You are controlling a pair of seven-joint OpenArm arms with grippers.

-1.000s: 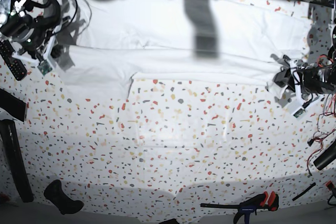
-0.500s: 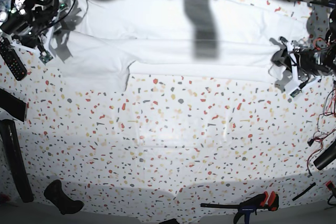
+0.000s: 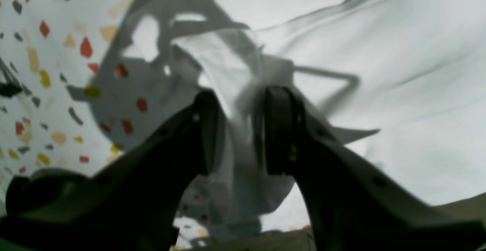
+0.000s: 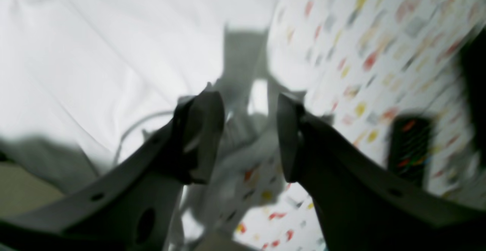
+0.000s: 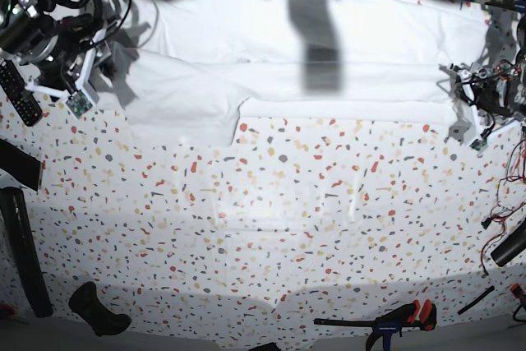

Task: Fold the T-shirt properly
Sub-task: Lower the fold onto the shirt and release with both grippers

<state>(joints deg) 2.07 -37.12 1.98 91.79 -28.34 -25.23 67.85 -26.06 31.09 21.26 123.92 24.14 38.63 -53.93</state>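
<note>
The white T-shirt lies flat along the far side of the speckled table, folded lengthwise, with a sleeve part bulging nearer at the left. My right gripper hovers at the shirt's left end. In the blurred right wrist view, the right gripper is open with nothing between its fingers, above the shirt edge. My left gripper is at the shirt's right end. In its wrist view, the left gripper has its jaws apart, with a loose ridge of the shirt between them.
A black remote lies by the right gripper and also shows in its wrist view. Black bars lie along the left edge. A black handle and a clamp sit near the front edge. Cables hang at the right.
Both grippers went from shut to open and let go of the shirt. The left one moved toward the far side and outward, the right one inward. The shirt's folded near edge now lies farther back.
</note>
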